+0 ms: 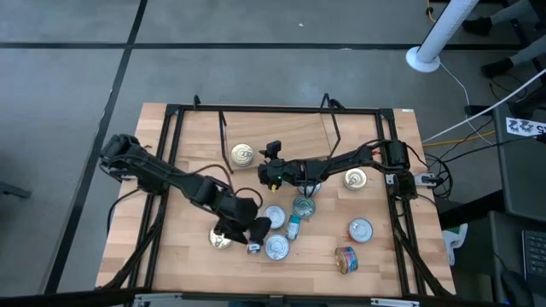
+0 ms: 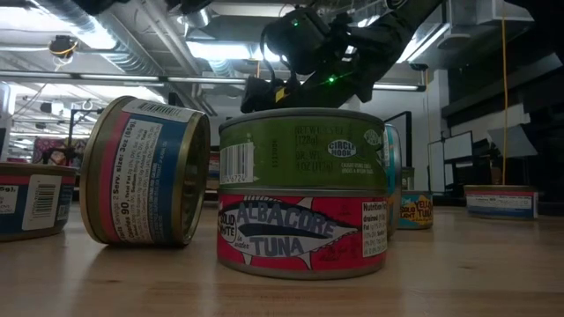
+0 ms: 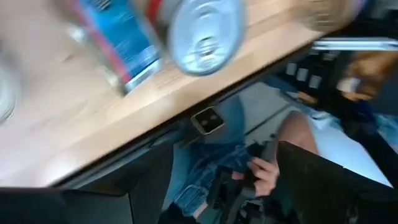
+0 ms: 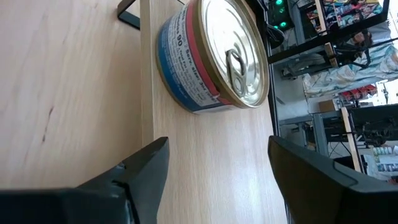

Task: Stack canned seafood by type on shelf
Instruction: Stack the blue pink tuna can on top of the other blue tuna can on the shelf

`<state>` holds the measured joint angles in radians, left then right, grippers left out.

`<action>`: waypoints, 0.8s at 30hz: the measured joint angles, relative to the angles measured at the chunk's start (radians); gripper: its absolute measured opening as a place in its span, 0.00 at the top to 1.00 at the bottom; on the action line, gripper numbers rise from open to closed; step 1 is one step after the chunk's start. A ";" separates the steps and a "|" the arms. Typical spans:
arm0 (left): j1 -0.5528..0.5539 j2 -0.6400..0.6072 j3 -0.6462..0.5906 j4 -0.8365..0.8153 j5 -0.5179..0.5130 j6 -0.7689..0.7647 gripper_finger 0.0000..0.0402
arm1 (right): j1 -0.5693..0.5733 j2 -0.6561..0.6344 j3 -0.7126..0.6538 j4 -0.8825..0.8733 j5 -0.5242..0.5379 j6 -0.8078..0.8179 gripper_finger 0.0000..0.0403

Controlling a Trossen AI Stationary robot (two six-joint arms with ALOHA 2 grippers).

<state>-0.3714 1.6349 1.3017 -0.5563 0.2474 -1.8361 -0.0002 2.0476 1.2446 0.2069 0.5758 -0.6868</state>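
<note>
— While my right gripper (image 4: 211,171) hangs open, where's the tin (image 4: 214,59)?
— Just ahead of the jaws, on the shelf (image 4: 205,155). I'd centre before closing. Left gripper (image 1: 247,232) is open too, by the tins on the table.

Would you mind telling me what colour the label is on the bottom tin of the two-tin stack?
Red, on the bottom tin; the low view shows it best.

A person's hand (image 3: 264,177) shows below the wooden tabletop (image 1: 196,136).
</note>
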 joint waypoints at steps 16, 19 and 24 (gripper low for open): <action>0.024 0.112 0.020 -0.102 0.048 -0.174 0.31 | 0.000 0.000 0.000 -0.001 -0.009 0.000 0.32; 0.030 0.113 0.020 -0.126 0.005 -0.158 0.31 | 0.000 0.000 0.000 -0.001 -0.009 0.000 0.32; 0.032 0.132 0.020 -0.128 -0.062 -0.146 0.31 | 0.000 0.000 0.000 0.000 -0.009 0.000 0.32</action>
<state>-0.3393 1.7666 1.3220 -0.6846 0.1854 -1.9825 -0.0002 2.0476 1.2446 0.2065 0.5667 -0.6864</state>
